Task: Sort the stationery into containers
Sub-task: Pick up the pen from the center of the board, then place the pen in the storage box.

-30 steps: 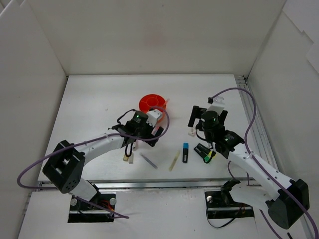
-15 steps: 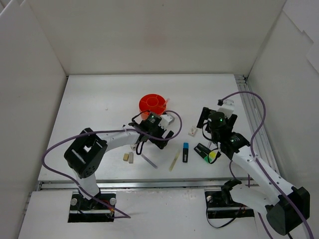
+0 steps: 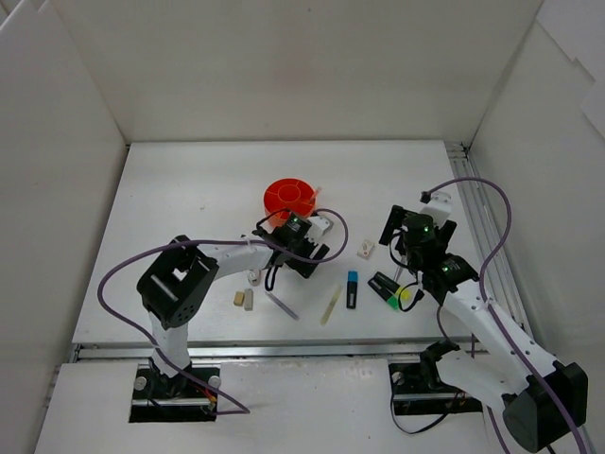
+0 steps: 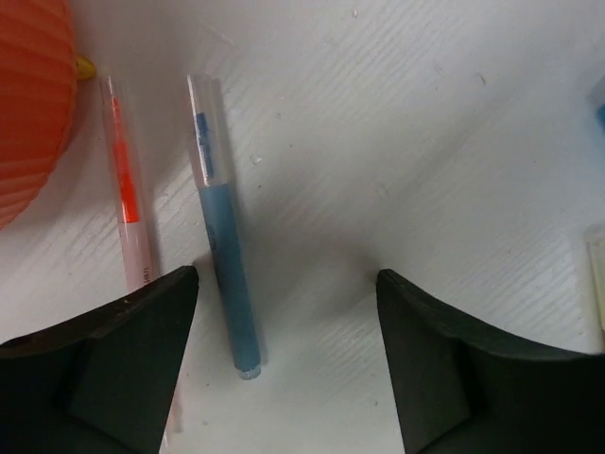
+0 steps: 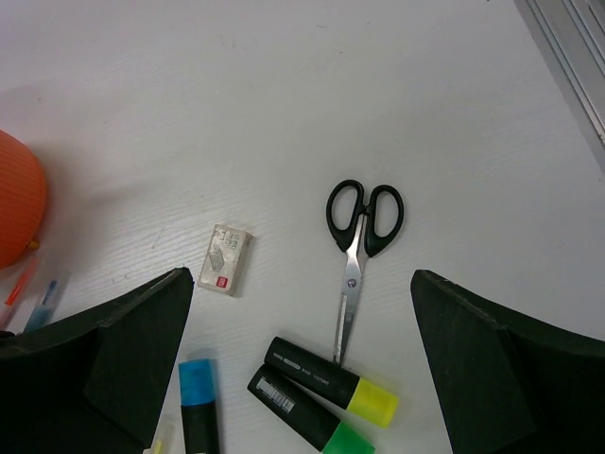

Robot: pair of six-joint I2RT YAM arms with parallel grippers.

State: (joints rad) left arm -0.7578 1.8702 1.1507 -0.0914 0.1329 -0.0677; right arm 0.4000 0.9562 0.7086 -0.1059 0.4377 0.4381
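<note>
The orange organiser (image 3: 289,198) stands mid-table; its ribbed wall (image 4: 28,104) fills the left wrist view's top-left corner. My left gripper (image 3: 310,248) (image 4: 284,284) is low over the table, open. A blue pen (image 4: 225,265) lies between the jaws, close to the left finger and not pinched. An orange pen (image 4: 128,203) lies beside it, partly under that finger. My right gripper (image 3: 413,244) (image 5: 301,275) hovers open above black-handled scissors (image 5: 364,227), a small white box (image 5: 227,258), and yellow (image 5: 331,378), green (image 5: 302,411) and blue (image 5: 198,407) highlighters.
A yellow pencil (image 3: 331,305), a purplish pen (image 3: 282,305) and two tan erasers (image 3: 243,299) lie near the front edge. White walls close the table on three sides, and a metal rail (image 3: 477,236) runs along the right.
My left gripper has shifted right, down onto the pens beside the organiser, and its jaws have narrowed. My right arm has drifted slightly right, still open.
</note>
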